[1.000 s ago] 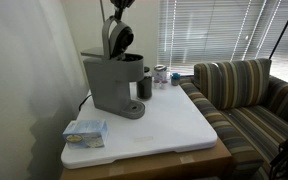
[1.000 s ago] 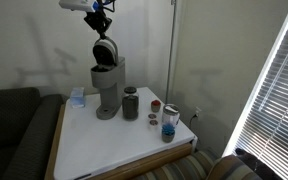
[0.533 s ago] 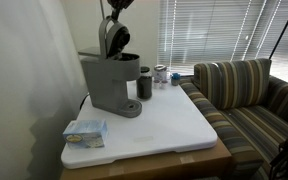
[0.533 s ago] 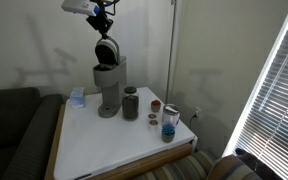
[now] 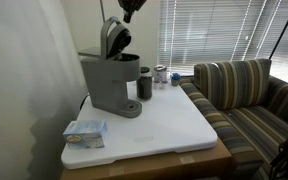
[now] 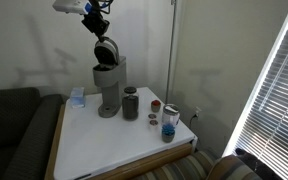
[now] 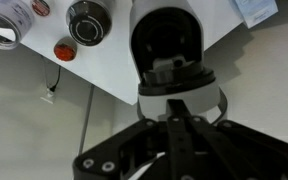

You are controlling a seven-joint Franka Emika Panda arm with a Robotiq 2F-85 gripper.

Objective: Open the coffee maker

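The grey coffee maker [image 5: 108, 82] stands at the back of the white tabletop, also seen in an exterior view [image 6: 108, 88]. Its rounded lid [image 5: 115, 38] is tilted up and open, showing the pod chamber in the wrist view [image 7: 174, 50]. My gripper [image 5: 128, 10] hangs just above the raised lid, apart from it, in one exterior view [image 6: 97, 18]. In the wrist view its fingers [image 7: 174, 124] are pressed together and hold nothing, right over the lid's grey handle band.
A dark jar [image 5: 144, 87] stands beside the machine, small jars [image 5: 161, 74] behind it. A blue-white packet [image 5: 85, 131] lies near the tabletop's [image 5: 169, 125] corner. A striped couch [image 5: 249, 100] adjoins the table; window blinds and a lamp pole [image 6: 172, 60] are behind.
My gripper has moved a little sideways and drawn away from the lid's top. The lid stays raised.
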